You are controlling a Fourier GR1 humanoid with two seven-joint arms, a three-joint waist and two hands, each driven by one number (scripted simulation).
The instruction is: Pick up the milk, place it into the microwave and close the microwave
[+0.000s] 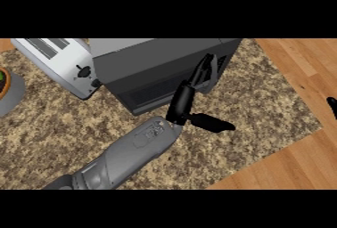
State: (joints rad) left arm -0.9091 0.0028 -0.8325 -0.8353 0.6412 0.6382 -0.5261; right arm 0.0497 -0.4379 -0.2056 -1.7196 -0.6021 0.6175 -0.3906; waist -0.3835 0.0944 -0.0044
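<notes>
The left robot hand (191,95), fingers straight, presses against the microwave (161,67) door on the tabletop (263,102). No milk shows; it's probably inside already. This looks like the closing step: next, push until the door shuts. The right robot hand (333,107) barely shows at the edge; I cannot tell its state.

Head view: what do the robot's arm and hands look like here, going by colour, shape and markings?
One forearm shows: a smooth grey casing, rounded and tapering to the wrist, with a panel outline and a small pale marking near that end. Its left hand is black, with long slim fingers and a thicker thumb. No cables show. At the right edge only a black sliver of the right hand appears.
</notes>
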